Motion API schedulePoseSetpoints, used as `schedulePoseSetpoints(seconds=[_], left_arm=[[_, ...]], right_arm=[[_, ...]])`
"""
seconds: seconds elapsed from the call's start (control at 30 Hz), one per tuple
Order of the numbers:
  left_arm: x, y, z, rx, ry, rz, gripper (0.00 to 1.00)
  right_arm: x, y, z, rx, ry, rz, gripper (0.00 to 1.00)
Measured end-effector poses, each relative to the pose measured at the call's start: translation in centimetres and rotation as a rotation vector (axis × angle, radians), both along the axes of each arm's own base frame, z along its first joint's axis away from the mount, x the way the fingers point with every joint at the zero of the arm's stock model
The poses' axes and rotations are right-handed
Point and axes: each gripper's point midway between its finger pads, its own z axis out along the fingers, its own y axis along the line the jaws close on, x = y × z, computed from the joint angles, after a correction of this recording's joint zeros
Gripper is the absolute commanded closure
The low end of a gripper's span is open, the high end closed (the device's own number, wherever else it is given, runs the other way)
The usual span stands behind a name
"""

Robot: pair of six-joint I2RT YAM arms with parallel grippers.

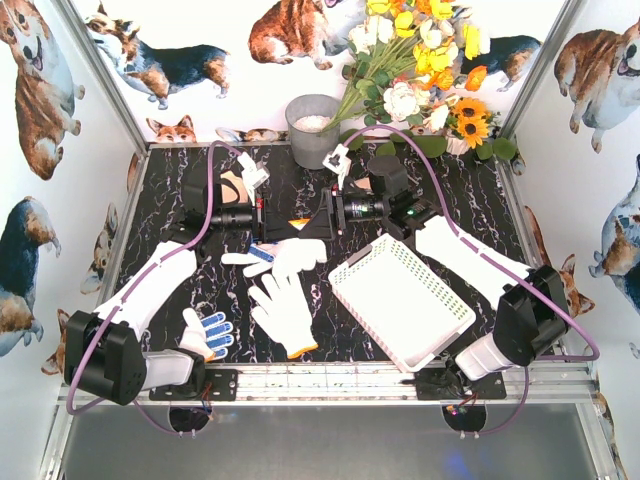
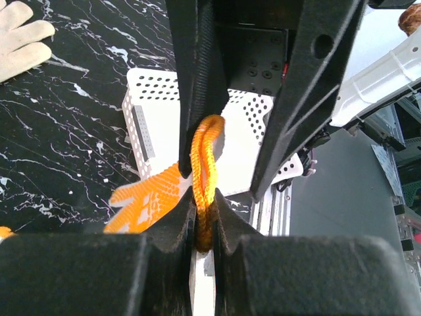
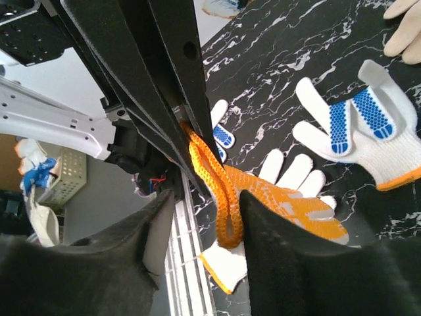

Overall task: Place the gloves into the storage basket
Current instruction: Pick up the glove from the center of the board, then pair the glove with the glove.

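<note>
The left gripper (image 2: pixel 204 214) is squeezing its two fingers tight on the orange cuff of the orange-palmed glove (image 2: pixel 148 201). It is holding the glove over the middle of the black marble table (image 1: pixel 480 197). I cannot tell if the glove is touching the table.

The right gripper (image 3: pixel 207 201) is meeting it from the other side. Its fingers are standing apart. The cuff is sitting in the gap between them and touching one finger.

The white storage basket (image 1: pixel 400 290) is lying slanted on the right side of the table, near the right arm. A plain white glove (image 1: pixel 283 312) is lying flat just left of the basket. The held glove (image 1: pixel 292 255) is hanging farther back, with a blue-dotted glove (image 1: pixel 260 253) poking out beside it. One more blue-dotted glove (image 1: pixel 212 333) is lying near the left arm's base.

A grey bucket (image 1: pixel 313 130) and flowers (image 1: pixel 420 60) are standing at the back.
</note>
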Motion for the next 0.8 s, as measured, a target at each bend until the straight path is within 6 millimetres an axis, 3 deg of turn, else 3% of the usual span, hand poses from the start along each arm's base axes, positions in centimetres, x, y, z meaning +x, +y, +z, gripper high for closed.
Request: schedulePoseSetpoints(seconds=[0.17,0.23,0.33,0.4,0.63,0.8], left_arm=[[-0.03,0.02,-0.05,0.003,0.003,-0.001,1.0],[-0.01,0.02,-0.03,0.003,-0.001,-0.001,1.0],[0.02,0.05,-0.02,0.008,-0.006,0.0,0.61],[0.15,0.08,-0.01,0.014,-0.014,0.005,0.48],[0.48,0.25,0.12,0.029,-0.034,0.031,0.5],[0.51,0.33,0.5,0.027,-0.048,0.042,0.66]], right_arm=[[0.23,-0.02,-0.05,-0.004,-0.002,-0.013,0.98],[0.41,-0.06,-0.07,-0.006,-0.005,-0.023,1.0],[0.53,-0.15,0.0,-0.008,-0.01,-0.033,1.0],[0.5,-0.21,0.18,-0.006,-0.015,-0.035,1.0],[0.18,-0.38,0.4,-0.007,-0.015,-0.031,1.0],[-0.14,-0.51,0.01,-0.021,0.002,-0.022,1.0]])
